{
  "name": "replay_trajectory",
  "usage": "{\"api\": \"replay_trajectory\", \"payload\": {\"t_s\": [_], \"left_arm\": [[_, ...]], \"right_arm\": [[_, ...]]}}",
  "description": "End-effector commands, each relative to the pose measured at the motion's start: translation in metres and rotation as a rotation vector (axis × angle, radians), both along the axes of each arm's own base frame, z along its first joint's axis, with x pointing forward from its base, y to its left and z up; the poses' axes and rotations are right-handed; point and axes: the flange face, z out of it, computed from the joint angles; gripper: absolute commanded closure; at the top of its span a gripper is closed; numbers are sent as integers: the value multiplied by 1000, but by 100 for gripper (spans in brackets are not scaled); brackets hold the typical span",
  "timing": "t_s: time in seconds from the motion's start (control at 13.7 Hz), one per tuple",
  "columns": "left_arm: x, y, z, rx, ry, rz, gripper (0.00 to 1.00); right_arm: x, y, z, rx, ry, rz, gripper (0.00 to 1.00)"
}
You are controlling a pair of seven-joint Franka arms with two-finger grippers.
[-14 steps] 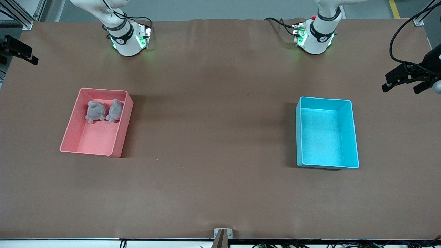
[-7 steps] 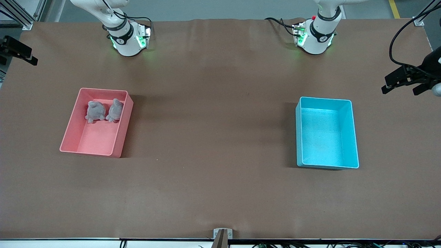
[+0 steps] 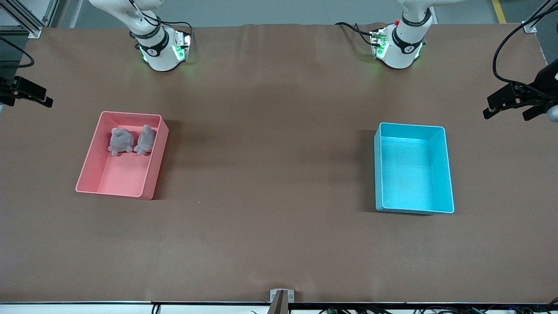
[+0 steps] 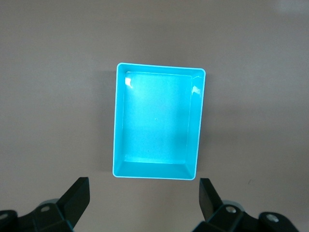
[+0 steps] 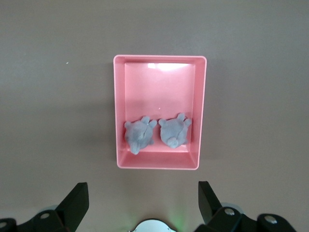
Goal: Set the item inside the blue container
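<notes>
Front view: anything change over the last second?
The right gripper, open and empty, moved lower in the front view, toward the pink bin. The left gripper, also open, barely shifted. Both grey toys remain in the pink bin; the blue container is unmoved, empty.

Left gripper (image 3: pixel 514 106) raised, jaws wide; right gripper (image 3: pixel 30 93) raised, jaws wide.

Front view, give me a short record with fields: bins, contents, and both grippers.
blue container: empty, toward the left arm's end of the table
pink bin: toward the right arm's end, holds two grey plush toys side by side
left gripper: open, holding nothing, waiting at the table's edge
right gripper: open, holding nothing, at its own table edge
</notes>
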Motion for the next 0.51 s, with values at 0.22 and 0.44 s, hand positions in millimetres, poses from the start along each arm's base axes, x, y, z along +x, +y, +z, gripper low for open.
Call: {"api": "replay_trajectory", "payload": {"t_s": [0.22, 0.44], "left_arm": [[0, 2, 6, -1, -15, -10, 0], [0, 3, 6, -1, -17, -8, 0]], "right_arm": [[49, -36, -84, -18, 88, -44, 0], [51, -29, -131, -13, 146, -60, 0]]}}
